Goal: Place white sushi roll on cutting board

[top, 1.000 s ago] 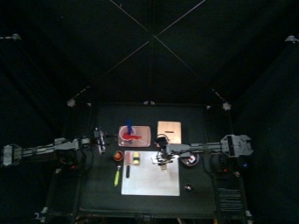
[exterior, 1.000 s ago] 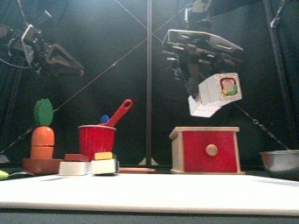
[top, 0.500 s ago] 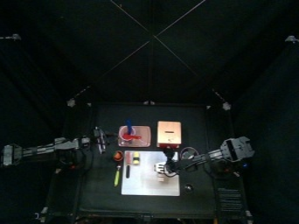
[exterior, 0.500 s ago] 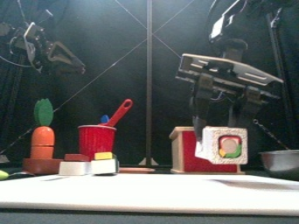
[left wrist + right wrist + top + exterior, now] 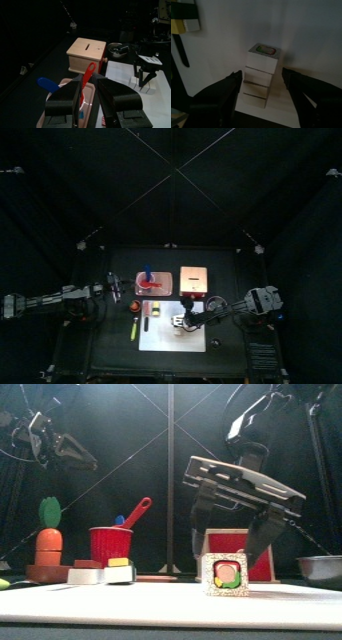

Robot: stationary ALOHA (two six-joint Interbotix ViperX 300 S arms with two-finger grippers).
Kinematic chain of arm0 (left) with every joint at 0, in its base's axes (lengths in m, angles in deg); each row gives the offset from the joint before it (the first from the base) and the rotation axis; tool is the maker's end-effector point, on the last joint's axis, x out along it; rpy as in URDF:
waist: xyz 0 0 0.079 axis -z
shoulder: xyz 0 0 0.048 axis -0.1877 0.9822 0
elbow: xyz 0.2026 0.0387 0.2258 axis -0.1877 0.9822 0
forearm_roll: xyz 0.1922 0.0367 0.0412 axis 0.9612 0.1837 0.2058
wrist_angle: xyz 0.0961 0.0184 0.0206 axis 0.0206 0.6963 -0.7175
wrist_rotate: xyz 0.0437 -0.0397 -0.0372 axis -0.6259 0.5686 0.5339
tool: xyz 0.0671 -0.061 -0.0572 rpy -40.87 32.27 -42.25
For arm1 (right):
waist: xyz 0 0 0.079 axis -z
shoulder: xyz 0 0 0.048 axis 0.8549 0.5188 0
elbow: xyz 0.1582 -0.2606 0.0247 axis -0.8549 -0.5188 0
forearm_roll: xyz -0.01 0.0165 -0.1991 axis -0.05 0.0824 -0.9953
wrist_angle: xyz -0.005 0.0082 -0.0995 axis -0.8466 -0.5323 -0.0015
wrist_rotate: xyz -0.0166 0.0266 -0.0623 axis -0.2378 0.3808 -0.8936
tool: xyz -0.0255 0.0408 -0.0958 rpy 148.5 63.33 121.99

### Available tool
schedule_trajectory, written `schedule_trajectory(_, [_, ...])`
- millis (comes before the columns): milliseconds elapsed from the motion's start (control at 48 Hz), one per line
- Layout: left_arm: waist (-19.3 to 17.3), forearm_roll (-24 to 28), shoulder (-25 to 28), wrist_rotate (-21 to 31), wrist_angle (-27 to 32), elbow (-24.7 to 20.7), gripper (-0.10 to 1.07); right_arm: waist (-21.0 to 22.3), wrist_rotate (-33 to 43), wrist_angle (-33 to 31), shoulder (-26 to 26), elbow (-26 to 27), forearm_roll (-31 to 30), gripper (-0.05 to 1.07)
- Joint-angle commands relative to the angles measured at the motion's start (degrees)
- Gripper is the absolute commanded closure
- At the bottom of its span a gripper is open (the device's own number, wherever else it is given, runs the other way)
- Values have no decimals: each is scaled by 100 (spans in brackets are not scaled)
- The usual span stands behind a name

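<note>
On the cutting board (image 5: 160, 616) the white sushi roll (image 5: 225, 574) lies free between the right gripper (image 5: 230, 535)'s wide-open jaws; the left gripper (image 5: 87, 102)'s jaws are open.

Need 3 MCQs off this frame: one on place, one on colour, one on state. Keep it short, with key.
1. Where does the small white sushi roll lie?
A. in the red cup
B. on the large flat white cutting board
C. on top of the wooden box with a red front

2. What colour is the cup that holds the utensils?
A. red
B. white
C. green

3. How does the right gripper stand?
A. shut on the roll
B. shut, lying on the board
C. jaws open, one on each side above the roll

Key: 1 B, the front and right wrist views show the roll lying on the board. 2 A, the front view shows a red cup. 3 C, in the right wrist view both jaws stand clear of the roll's sides.
</note>
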State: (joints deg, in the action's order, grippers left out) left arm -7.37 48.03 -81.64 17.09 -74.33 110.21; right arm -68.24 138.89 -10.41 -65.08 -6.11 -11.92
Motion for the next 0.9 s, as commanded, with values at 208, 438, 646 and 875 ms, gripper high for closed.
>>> schedule_trajectory(208, [18, -9, 18, 9, -26, -105, 31, 26, -62, 0, -984, -132, -923, -2])
schedule_trajectory(438, [149, -70, 18, 26, -35, -264, 31, 281, -1055, 132, -2109, -703, -1793, -2])
schedule_trajectory(646, [369, -281, 26, 18, -70, -404, 31, 835, -3234, 132, -2997, -1072, -1072, -2])
schedule_trajectory(875, [439, -360, 114, 26, -246, -439, 31, 1635, -6592, -308, -3393, -1081, 519, -2])
